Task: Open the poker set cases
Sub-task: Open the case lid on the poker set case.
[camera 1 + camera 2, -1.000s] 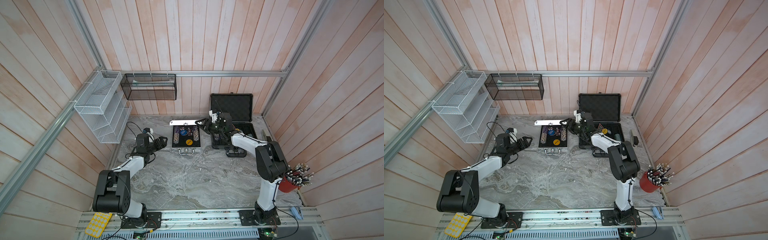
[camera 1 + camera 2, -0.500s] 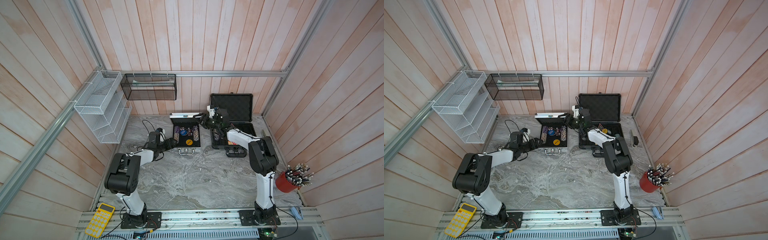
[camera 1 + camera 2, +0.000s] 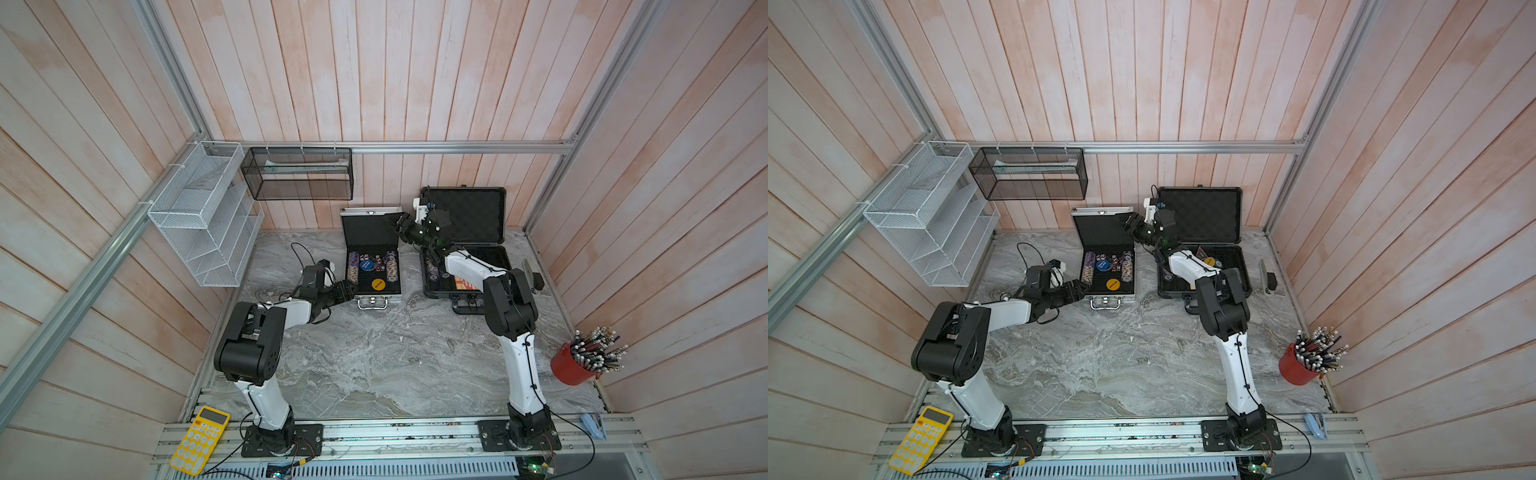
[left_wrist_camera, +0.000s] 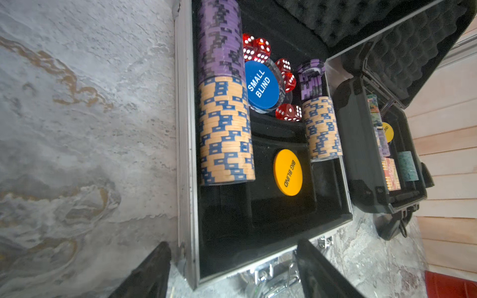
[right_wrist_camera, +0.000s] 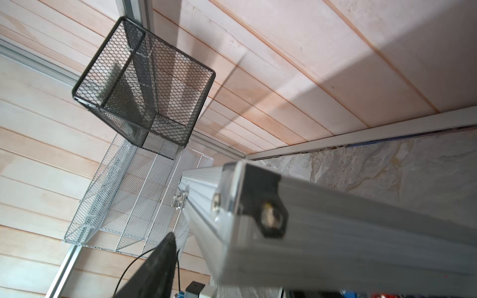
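Observation:
The small silver case (image 3: 376,297) (image 4: 184,144) lies open on the marble table. Its foam-lined lid (image 3: 368,226) (image 5: 335,232) stands upright. Chips, red dice and two blind buttons fill its base. My right gripper (image 3: 395,223) (image 3: 1128,222) is open at the lid's upper right corner. In the right wrist view one finger (image 5: 157,268) shows apart from the lid, which hides the other. My left gripper (image 3: 352,290) (image 4: 232,271) is open, its fingers astride the case's front left corner by the handle. The large dark case (image 3: 465,216) (image 3: 1200,216) stands open beside it, lid against the wall.
A black mesh basket (image 3: 297,174) and a white wire rack (image 3: 203,220) hang on the walls behind and to the left. A red cup of pens (image 3: 571,370) stands at the right edge. A yellow calculator (image 3: 199,440) lies on the front rail. A black cable (image 3: 299,253) loops left of the silver case.
The silver case's lid has swung back from partly raised to upright, my right gripper rising with it. My left arm has reached right to the case's front left corner.

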### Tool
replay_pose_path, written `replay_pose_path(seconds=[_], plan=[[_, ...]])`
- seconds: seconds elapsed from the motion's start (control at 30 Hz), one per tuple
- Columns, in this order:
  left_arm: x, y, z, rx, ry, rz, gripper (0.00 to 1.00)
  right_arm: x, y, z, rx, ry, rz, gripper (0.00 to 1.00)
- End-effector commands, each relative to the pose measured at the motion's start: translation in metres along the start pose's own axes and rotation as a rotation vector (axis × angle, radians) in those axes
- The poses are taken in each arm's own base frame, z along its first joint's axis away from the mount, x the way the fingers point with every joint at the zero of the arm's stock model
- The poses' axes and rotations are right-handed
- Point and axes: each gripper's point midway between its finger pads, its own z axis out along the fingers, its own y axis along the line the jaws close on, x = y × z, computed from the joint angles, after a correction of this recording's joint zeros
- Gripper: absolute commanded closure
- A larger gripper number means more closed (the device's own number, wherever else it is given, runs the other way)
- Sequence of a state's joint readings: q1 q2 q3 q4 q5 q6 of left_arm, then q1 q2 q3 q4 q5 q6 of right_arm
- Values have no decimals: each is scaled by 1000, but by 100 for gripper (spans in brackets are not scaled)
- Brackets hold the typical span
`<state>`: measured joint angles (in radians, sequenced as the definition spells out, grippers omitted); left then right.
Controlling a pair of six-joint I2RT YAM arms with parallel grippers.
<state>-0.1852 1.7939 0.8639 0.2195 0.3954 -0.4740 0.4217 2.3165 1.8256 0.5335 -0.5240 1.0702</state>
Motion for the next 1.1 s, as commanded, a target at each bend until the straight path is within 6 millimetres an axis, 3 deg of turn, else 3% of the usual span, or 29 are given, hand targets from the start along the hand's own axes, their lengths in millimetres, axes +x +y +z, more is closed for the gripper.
replay_pose_path(seconds=[0.0, 0.3, 0.53, 0.77, 1.07], plan=[[4, 0, 5, 19, 15, 5, 21, -36, -8, 2, -14, -104, 3, 36], [9, 3, 10, 24, 31, 10, 21, -57, -26, 14, -11, -219, 59, 35], [12, 7, 13, 15, 42, 13, 21, -55, -37, 20, -17, -231, 102, 35], [11, 6, 12, 16, 43, 16, 21, -40, -21, 8, -34, -185, 83, 35], [6, 4, 10, 22, 26, 21, 22, -28, 2, -27, 88, -102, -73, 34]])
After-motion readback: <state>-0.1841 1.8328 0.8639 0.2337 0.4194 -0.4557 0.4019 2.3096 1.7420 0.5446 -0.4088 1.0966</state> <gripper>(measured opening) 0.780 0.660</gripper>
